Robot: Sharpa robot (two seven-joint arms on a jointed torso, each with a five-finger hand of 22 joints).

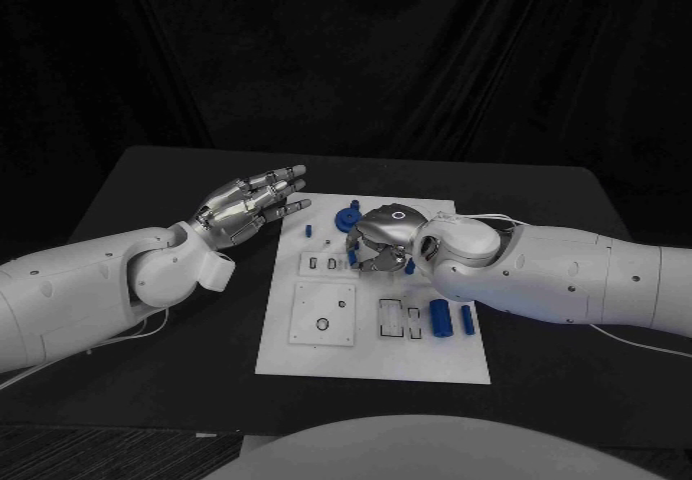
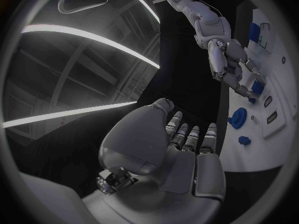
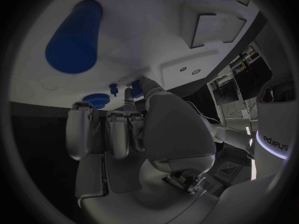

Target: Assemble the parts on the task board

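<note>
over the task board (image 1: 433, 365), right hand (image 1: 381, 243)

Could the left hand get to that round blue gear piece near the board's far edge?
Probably yes: the left hand hovers open beside the task board, and the blue gear lies uncovered nearby, the right hand just beyond.

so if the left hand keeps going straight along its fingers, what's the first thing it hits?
Probably nothing. The left hand is open beside the task board, fingers aimed toward the far edge of the black table. That line looks free; the blue round part lies off to the side. Height above the table is unclear.
</note>
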